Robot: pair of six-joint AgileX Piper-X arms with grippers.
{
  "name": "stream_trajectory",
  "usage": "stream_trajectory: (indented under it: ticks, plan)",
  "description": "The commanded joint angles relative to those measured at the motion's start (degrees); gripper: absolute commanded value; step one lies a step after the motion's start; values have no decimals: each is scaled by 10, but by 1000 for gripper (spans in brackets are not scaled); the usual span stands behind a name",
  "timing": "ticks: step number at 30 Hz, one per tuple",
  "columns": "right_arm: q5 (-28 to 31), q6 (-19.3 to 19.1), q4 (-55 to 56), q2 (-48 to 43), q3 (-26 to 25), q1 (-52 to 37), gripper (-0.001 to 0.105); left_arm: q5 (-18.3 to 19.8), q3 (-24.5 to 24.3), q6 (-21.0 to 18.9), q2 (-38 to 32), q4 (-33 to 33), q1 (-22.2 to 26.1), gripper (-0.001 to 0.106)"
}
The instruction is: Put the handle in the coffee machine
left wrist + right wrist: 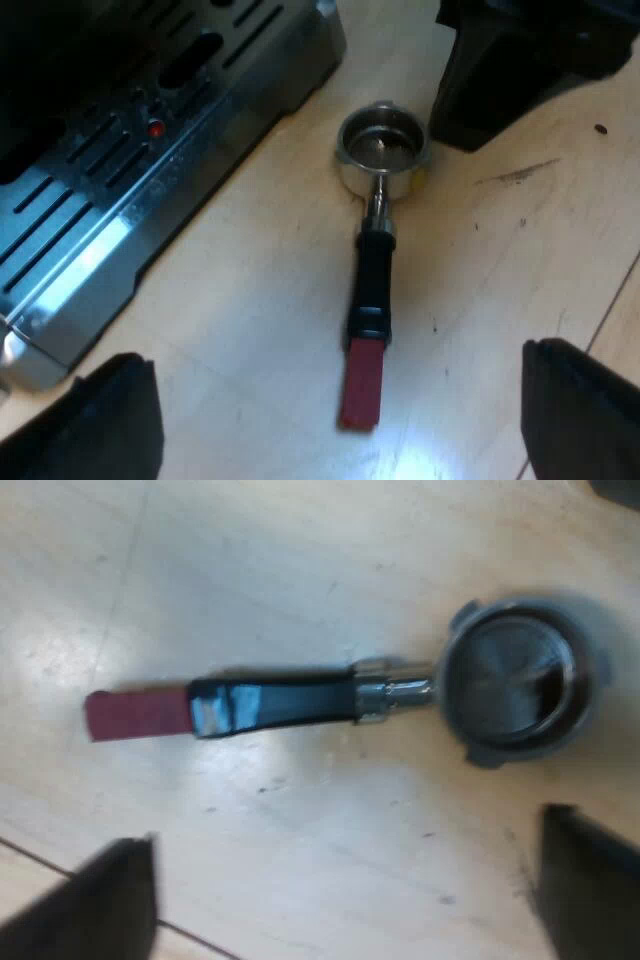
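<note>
Left wrist view: holder (375, 250) lay loose on the table (250, 300), near the coffee machine (150, 150); left gripper (333, 352) above it, fingers spread wide, empty.
Right wrist view: holder (300, 702) flat beneath right gripper (348, 830), fingers likewise apart, empty.
Progress, as judged: pickup and locking-in not yet done.

Kitchen-like coffee counter, pale wooden top (250, 330) (lightly scuffed), steel espresso machine (110, 200) standing on it

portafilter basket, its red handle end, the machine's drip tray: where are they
portafilter basket (510, 685), right wrist view, inside the metal bowl
red handle end (362, 386), left wrist view, middle of the red tip
drip tray (85, 250), left wrist view, slotted grate
</note>
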Motion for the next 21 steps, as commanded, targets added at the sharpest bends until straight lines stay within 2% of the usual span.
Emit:
stream_trajectory:
  ticks: [1, 5, 9, 21]
  plan:
    - [1, -24, 12, -1, -3, -28, 86, 9, -3, -4, -1, -28, -3, 74]
    - [0, -40, 14, -1, -3, -49, 86, 19, -3, -4, -1, -36, -3, 74]
    - [-1, -92, 21, -1, -2, -91, 86, 22, 4, -4, -1, -48, -3, 74]
    - [-9, -151, 4, 41, -2, -104, 86, 33, 26, -4, -1, -68, -3, 74]
